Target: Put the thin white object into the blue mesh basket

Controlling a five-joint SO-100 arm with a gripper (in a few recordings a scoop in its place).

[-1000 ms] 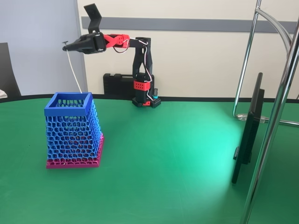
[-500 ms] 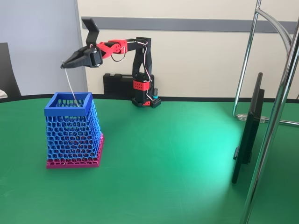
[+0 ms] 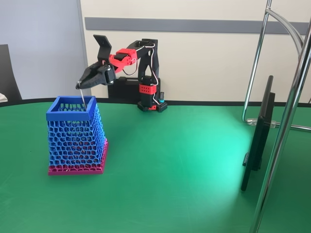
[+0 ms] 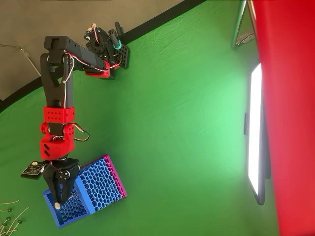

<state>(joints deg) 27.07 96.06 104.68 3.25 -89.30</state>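
Directly below our claw stands the blue mesh basket on the green table. The claw is pinched on the thin white object, which hangs down into the basket's open mouth.

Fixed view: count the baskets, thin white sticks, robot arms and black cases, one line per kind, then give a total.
Blue mesh basket: 1
Thin white stick, held in the gripper: 1
Robot arm: 1
Black case: 1
Total: 4
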